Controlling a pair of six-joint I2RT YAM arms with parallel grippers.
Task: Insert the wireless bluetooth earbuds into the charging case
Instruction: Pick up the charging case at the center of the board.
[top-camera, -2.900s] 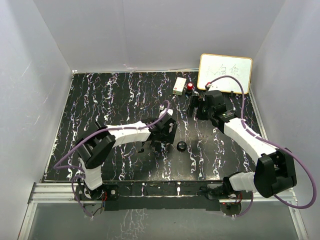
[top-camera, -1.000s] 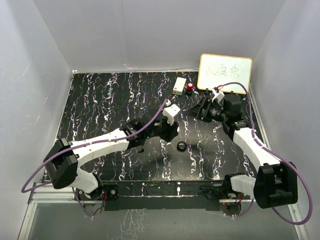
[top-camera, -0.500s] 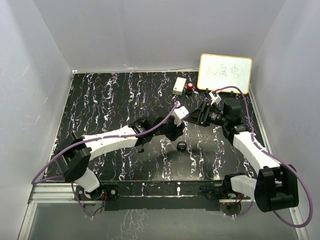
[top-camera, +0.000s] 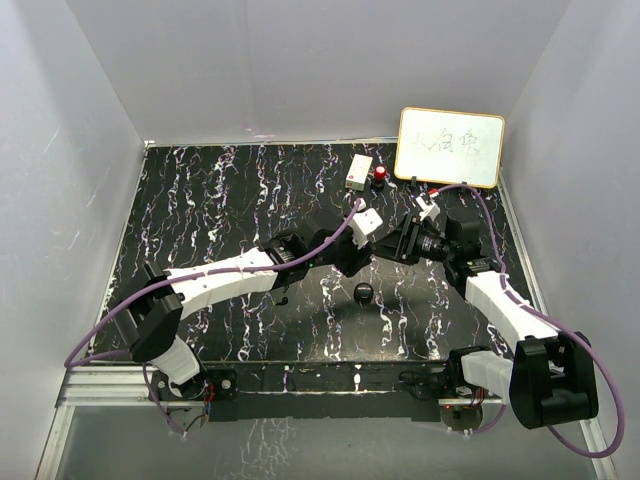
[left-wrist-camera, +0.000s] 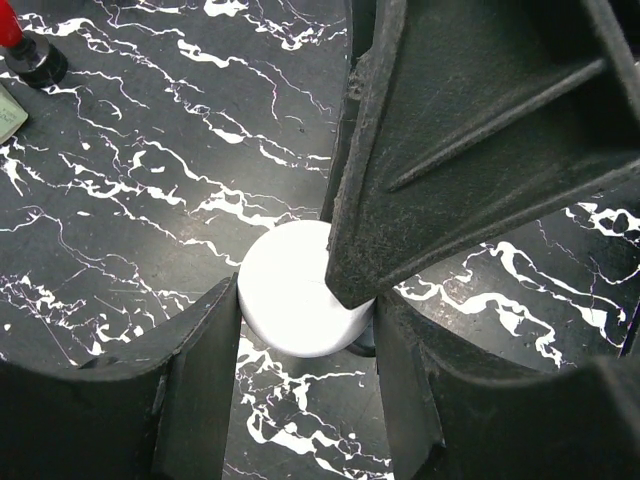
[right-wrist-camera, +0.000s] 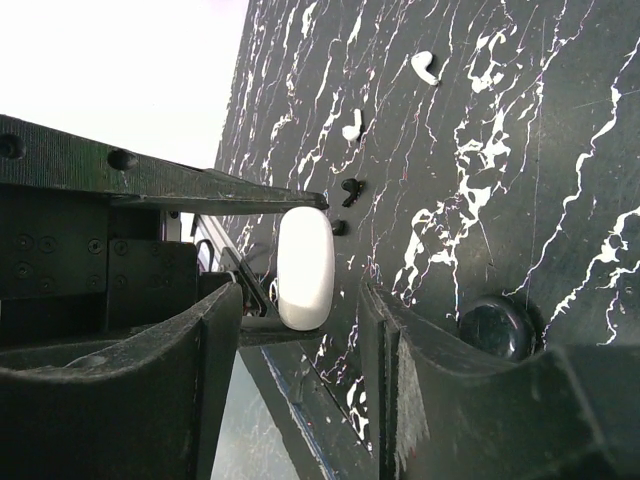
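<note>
My left gripper (top-camera: 352, 260) is shut on the white round charging case (left-wrist-camera: 295, 300), which it holds off the table at mid-table. In the left wrist view the gripper (left-wrist-camera: 305, 300) has a finger touching each side of the case. My right gripper (top-camera: 398, 244) faces it from the right. Seen from the right wrist, the case (right-wrist-camera: 305, 265) is edge-on, and the right gripper (right-wrist-camera: 300, 290) is open with a gap on both sides of it. One of the right fingers (left-wrist-camera: 470, 150) overlaps the case's far edge. Two tiny black earbuds (right-wrist-camera: 350, 190) (right-wrist-camera: 338, 228) lie on the table beyond.
A black round puck (top-camera: 364, 293) sits on the marbled table just in front of both grippers. A beige box (top-camera: 358, 172) and a red-capped item (top-camera: 381, 175) stand at the back, beside a whiteboard (top-camera: 450, 147). Two small white earbud shapes (right-wrist-camera: 425, 67) (right-wrist-camera: 352, 127) lie farther off.
My left arm has carried the white case to the right, toward the right gripper. The right gripper has moved left to meet it, and its jaws have narrowed around the case.
</note>
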